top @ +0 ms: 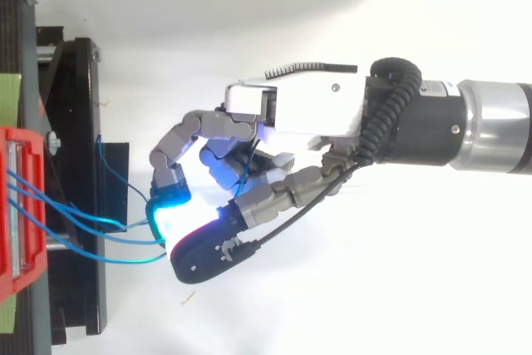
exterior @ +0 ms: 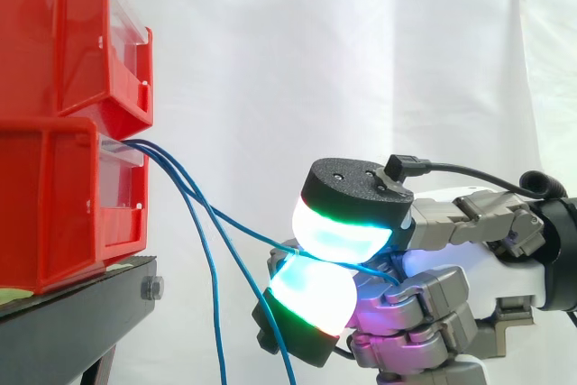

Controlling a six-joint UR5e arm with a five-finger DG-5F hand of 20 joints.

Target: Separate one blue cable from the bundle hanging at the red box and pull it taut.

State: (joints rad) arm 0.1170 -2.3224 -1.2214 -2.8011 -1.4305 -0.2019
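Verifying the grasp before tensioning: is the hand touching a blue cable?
Touching. The side view shows one blue cable from the lower red bin running in between the hand's two glowing pads, which pinch it.

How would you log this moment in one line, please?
hand: fingers pinch one blue cable | other blue cables: hang from lower red bin | pinched cable: slightly bowed, not taut
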